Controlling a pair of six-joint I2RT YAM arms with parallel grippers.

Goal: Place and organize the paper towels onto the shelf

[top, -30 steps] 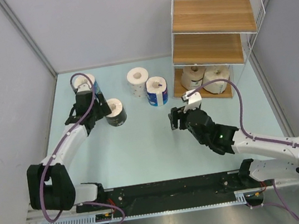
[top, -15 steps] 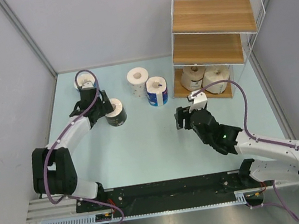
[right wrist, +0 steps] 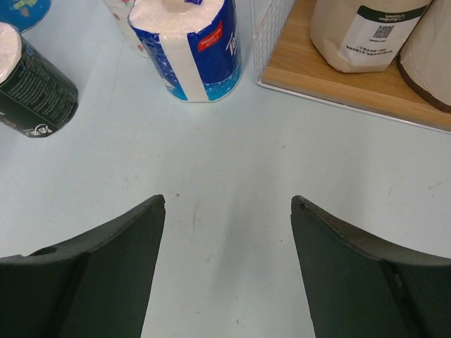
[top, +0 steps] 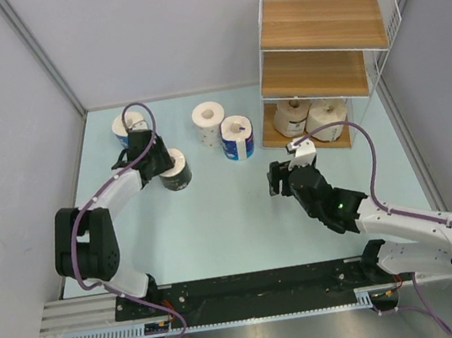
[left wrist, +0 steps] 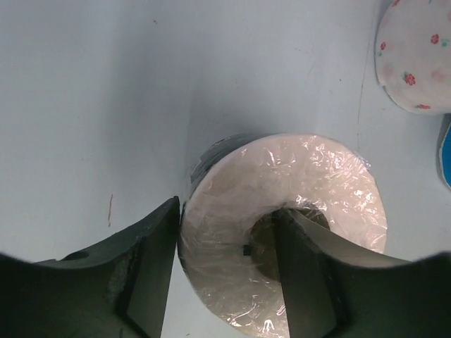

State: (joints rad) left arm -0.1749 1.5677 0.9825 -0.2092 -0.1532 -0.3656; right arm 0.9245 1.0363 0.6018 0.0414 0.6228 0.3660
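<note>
- At the far left a blue-wrapped roll (top: pixel 121 127) stood on end on the table (top: pixel 217 221), core facing up, not yet dealt with.
- Just right of it the left gripper (left wrist: pixel 227 211) was over the dark-wrapped roll (left wrist: pixel 310 176); one finger went down the hollow core and the other lay against the outer wrap, so the jaws looked to be pinching the roll's wall; the roll stood on the table, its long axis vertical and the core opening up; I judged the step to be the pick-up of this roll; next it needed a straight lift and a carry across to the shelf.
- Further right the white red-speckled roll (top: pixel 209 120) and a second blue-wrapped roll (right wrist: pixel 190 42) stood upright side by side, well apart from the left gripper.
- The right gripper (right wrist: pixel 227 204) hung low over bare table near the shelf, jaws spread wide and holding nothing.
- At the right the shelf (top: pixel 319 26) held a cream roll (top: pixel 293 115) and a tan roll (top: pixel 327 120), upright on its bottom board; both upper boards were bare.
</note>
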